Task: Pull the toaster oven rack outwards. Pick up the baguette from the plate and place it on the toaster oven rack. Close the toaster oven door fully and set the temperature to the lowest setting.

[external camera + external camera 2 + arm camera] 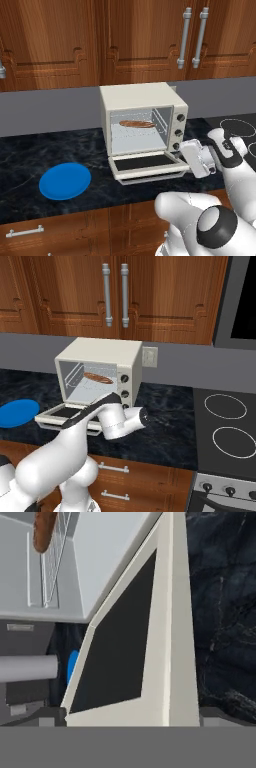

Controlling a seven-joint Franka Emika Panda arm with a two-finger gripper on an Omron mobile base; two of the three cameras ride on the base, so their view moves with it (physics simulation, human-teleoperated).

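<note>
Cream-framed, dark-glass toaster oven door lies flat

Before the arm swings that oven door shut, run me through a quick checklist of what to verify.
1. baguette lies on the toaster oven rack inside the toaster oven: ok.
2. plate empty, off to the oven's left on the counter: ok.
3. toaster oven door shut: not ok, it lies dropped flat.
4. end effector open and holding nothing, at the door's right edge: ok.
5. Rack pushed in far enough to clear the door: cannot tell.
6. Temperature knob at lowest: cannot tell.
</note>
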